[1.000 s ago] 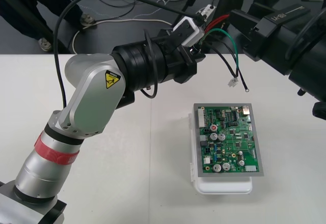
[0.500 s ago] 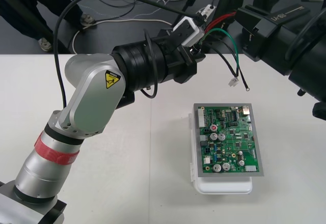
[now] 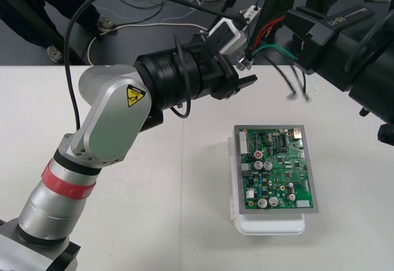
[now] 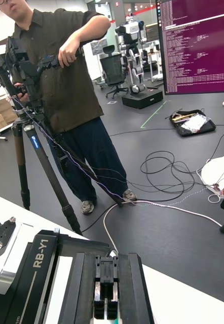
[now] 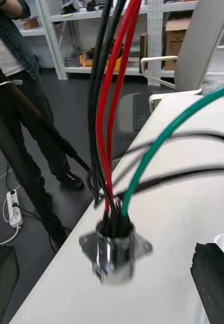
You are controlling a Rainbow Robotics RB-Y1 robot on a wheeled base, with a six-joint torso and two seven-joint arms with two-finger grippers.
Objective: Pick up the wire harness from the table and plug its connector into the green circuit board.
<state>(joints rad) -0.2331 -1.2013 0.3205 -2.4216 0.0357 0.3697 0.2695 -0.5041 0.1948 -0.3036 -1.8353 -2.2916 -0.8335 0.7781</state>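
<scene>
Plain light table (image 3: pixel 154 191). A yellow warning sticker (image 3: pixel 135 96) marks the left arm. The left gripper (image 3: pixel 245 58) is spread wide, with the wire harness (image 3: pixel 277 50) in mid-air and its socket (image 5: pixel 114 253) hanging between the fingers. The right gripper (image 3: pixel 289 28), lettered RB-Y1, is closed. The green circuit board (image 3: pixel 277 166) lies apart.

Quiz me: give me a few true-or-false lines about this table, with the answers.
1. The harness lies flat on the table. False: it hangs in the air beside the left gripper.
2. The board sits on a white base. True.
3. The plug is in the board. False: it dangles above the table, beyond the board's far edge.
4. The wires are red, black and green. True.
</scene>
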